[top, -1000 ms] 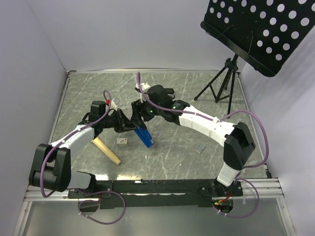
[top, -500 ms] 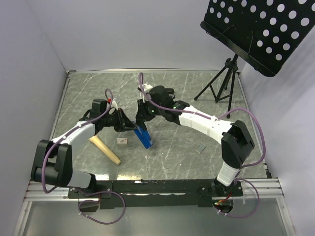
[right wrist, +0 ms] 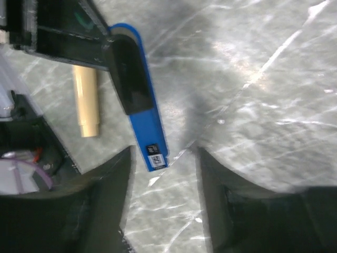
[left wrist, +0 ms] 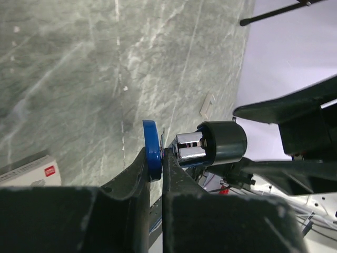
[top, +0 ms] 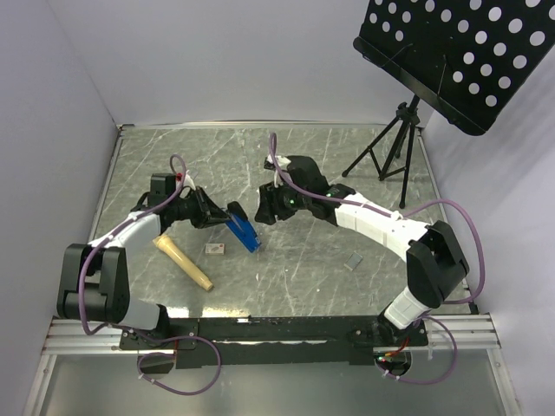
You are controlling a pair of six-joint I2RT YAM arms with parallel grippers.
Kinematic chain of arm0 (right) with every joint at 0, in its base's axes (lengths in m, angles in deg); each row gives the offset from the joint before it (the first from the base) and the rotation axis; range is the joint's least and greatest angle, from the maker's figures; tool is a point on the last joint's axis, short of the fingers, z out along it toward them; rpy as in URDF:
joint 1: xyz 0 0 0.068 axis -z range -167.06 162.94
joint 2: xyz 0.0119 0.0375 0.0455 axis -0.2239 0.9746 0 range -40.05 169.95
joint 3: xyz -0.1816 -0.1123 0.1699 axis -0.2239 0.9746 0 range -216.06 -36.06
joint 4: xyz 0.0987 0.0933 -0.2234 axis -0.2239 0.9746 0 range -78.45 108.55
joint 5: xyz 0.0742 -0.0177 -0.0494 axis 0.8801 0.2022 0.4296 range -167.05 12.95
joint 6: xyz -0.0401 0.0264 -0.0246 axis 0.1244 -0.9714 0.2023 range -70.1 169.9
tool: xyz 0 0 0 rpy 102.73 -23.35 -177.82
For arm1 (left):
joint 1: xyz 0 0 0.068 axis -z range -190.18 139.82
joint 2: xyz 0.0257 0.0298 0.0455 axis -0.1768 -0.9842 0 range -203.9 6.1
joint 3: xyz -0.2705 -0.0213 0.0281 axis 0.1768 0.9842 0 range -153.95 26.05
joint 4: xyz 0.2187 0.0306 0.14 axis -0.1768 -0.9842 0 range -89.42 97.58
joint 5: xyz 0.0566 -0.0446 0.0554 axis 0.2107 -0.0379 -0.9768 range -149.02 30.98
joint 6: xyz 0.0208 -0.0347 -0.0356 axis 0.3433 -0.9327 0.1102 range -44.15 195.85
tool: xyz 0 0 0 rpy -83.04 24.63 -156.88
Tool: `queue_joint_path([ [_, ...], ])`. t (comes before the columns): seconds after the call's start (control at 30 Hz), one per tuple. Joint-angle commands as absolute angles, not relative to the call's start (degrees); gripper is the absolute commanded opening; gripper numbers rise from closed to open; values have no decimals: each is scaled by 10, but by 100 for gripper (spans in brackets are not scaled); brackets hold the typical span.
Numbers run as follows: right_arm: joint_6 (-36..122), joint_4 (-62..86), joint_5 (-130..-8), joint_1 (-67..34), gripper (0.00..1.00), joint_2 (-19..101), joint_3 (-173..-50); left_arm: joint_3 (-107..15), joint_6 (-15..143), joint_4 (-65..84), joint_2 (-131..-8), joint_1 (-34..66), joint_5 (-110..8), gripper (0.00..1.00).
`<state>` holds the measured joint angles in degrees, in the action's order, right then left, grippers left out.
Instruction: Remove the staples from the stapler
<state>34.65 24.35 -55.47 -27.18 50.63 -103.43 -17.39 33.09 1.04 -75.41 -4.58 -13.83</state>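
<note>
Grey marble table: mid-surface, my left gripper pinched the blue stapler, and my right gripper gaped empty beside it. One strip of staples lay toward the right edge, apparently unloaded; I couldn't tell whether more remained inside

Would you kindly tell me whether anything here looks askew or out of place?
The blue stapler is held at a slant, clamped in the left gripper rather than lying flat. A small grey strip, possibly staples, lies alone further right, apart from it.

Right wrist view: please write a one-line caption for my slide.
Left arm's black fingers clamp a long blue stapler ahead of the right arm's open fingers.
</note>
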Motion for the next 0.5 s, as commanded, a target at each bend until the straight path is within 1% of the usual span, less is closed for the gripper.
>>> queue_joint_path([
  [0.0,353,207,-490,-271,70,488,-1065,-192,342,42,-709,-37,-80,1],
  [0.13,349,202,-473,-275,78,511,-1103,-197,350,36,-702,-24,-76,1],
  [0.27,350,205,-460,-281,80,536,-1133,-195,348,42,-698,-11,-73,1],
  [0.47,357,231,-468,-290,78,579,-1181,-194,340,54,-693,-3,-60,1],
])
